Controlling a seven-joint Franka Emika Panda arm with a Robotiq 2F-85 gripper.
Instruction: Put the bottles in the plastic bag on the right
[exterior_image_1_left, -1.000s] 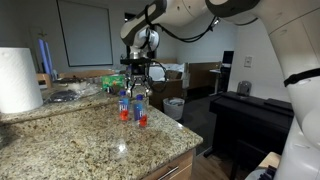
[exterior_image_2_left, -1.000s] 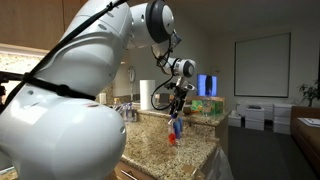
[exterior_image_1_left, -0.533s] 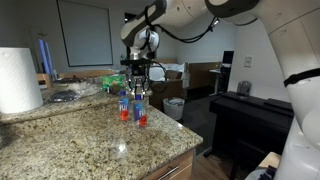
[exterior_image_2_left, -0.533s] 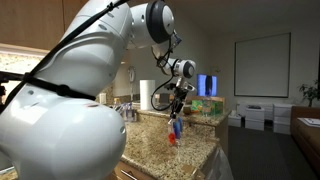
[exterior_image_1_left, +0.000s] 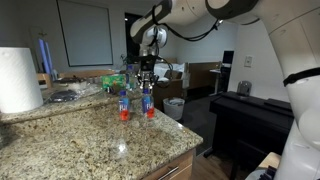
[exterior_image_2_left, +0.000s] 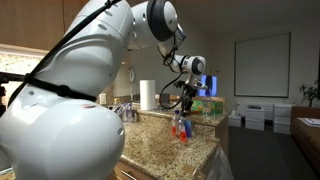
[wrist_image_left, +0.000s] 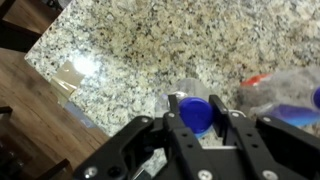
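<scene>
Two small clear bottles with partly red labels and blue caps are on the speckled granite counter (exterior_image_1_left: 90, 140). My gripper (exterior_image_1_left: 147, 80) is shut on the neck of one bottle (exterior_image_1_left: 148, 104), just under its blue cap (wrist_image_left: 195, 110). This held bottle (exterior_image_2_left: 183, 127) stands upright on the counter. The other bottle (exterior_image_1_left: 124, 103) stands free beside it. In the wrist view, the other bottle is at the right edge, with red and blue showing on it.
A paper towel roll (exterior_image_1_left: 18, 80) stands at the counter's back, also in view as a white roll (exterior_image_2_left: 147, 95). Clutter and a green item (exterior_image_1_left: 112, 76) sit behind the bottles. The counter edge (wrist_image_left: 70, 85) drops to a wooden floor. A dark keyboard (exterior_image_1_left: 250, 108) stands past it.
The jaws have shut on one bottle's neck. Gripper and bottle have shifted sideways, away from the other bottle, which has stayed in place.
</scene>
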